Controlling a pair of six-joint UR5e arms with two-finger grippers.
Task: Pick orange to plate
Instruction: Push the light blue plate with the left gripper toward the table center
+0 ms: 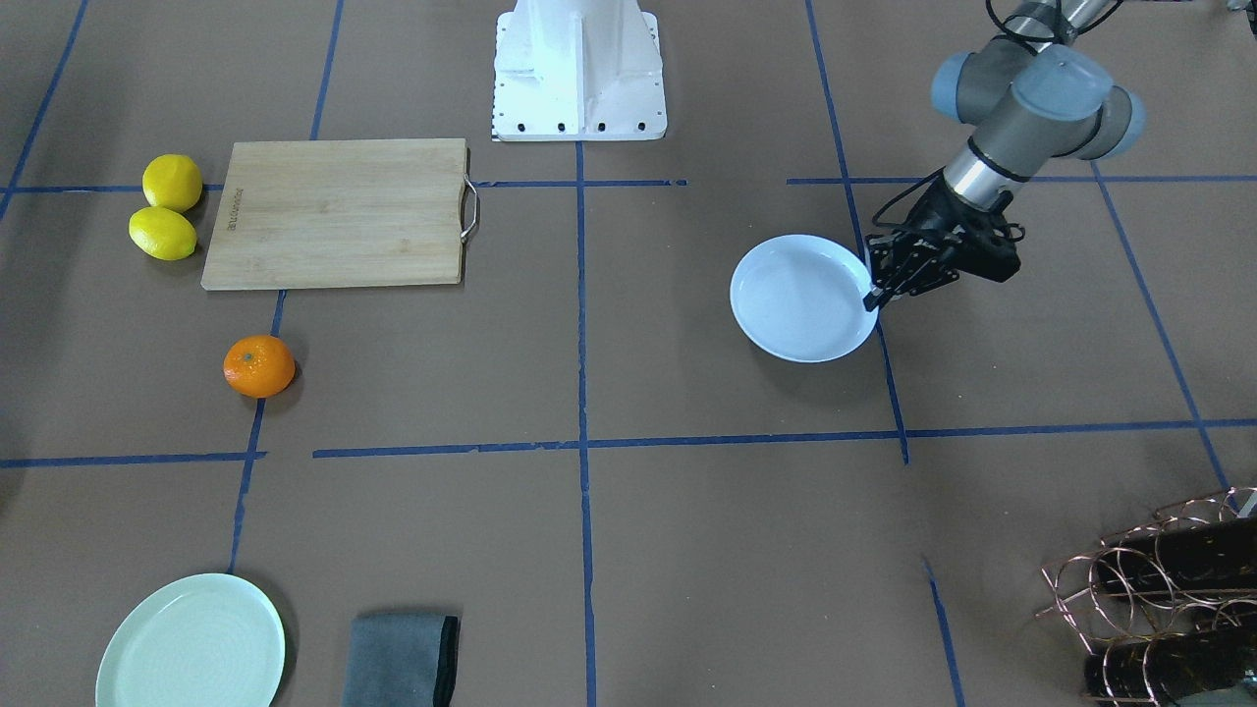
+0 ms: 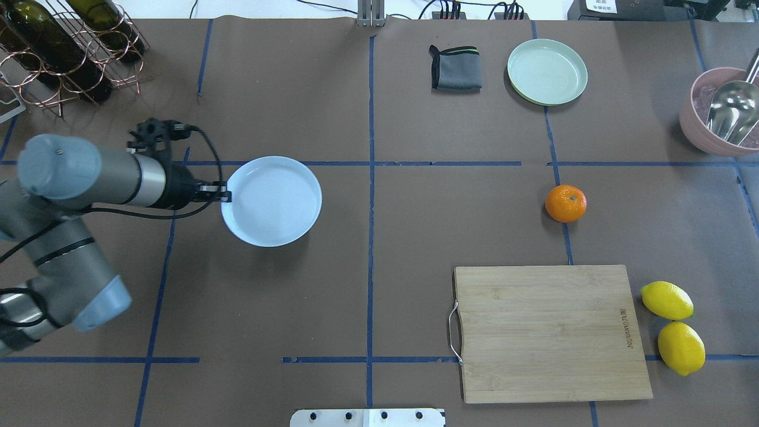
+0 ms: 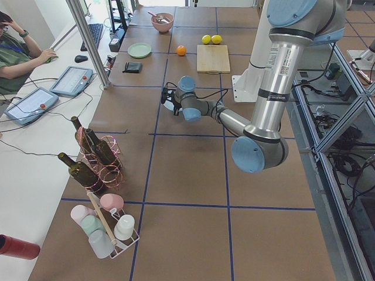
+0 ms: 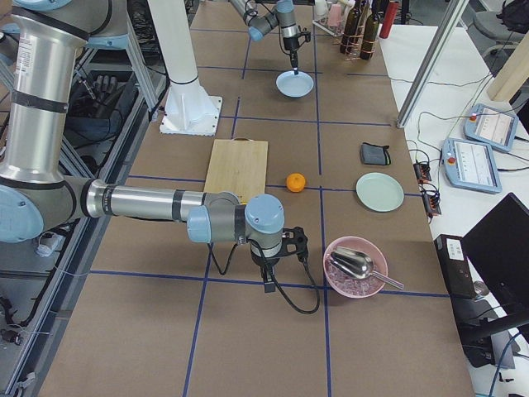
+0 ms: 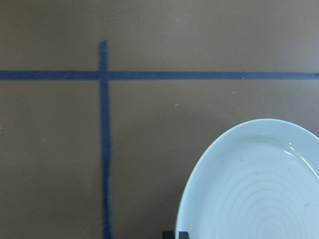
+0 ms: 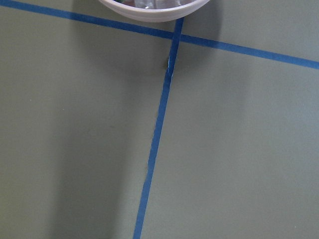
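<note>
The plate (image 2: 274, 201) is pinched at its rim by the left gripper (image 2: 224, 193), jaws closed narrowly on the edge. The orange (image 2: 565, 203) is seen well apart from it, untouched on a tape line near the cutting board (image 2: 551, 332). The right gripper (image 4: 269, 285) is in sight, but its opening cannot be told. Step judged: plate positioning. Next, a set-down nearer the orange is called for, then a grasp of the fruit.

Brown table (image 2: 296, 308), blue tape grid (image 2: 370, 237): orange (image 2: 565, 203), cutting board (image 2: 551, 332), two lemons (image 2: 667, 300), green plate (image 2: 547, 72), grey cloth (image 2: 455, 70).
</note>
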